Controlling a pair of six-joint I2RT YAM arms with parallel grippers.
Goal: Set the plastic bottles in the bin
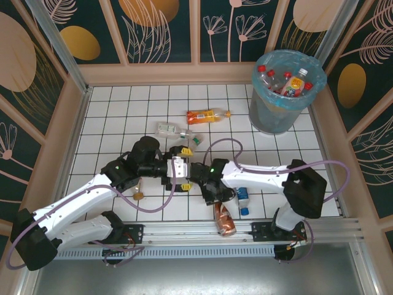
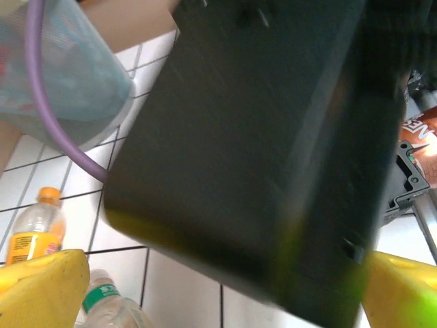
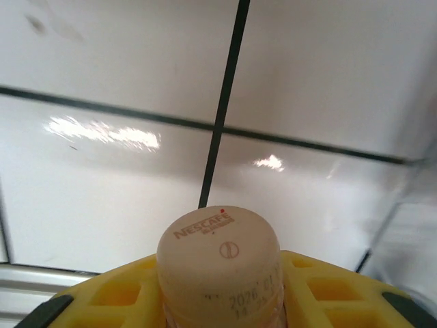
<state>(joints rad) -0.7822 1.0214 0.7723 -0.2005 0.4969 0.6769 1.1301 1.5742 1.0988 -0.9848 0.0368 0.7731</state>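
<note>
While the left jaws gape, the right arm [image 1: 258, 175] bends low, jaws clamping a brown bottle [image 1: 225, 220].

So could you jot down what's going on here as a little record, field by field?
Bin: grey, blue-lined, far right of the table, several bottles inside
Loose on table: orange bottle, clear bottle, blue-capped bottle
Left end effector: open, empty, mid-table
Right end effector: closed on the brown bottle, by its beige cap
Yet to bin: at least four bottles
</note>
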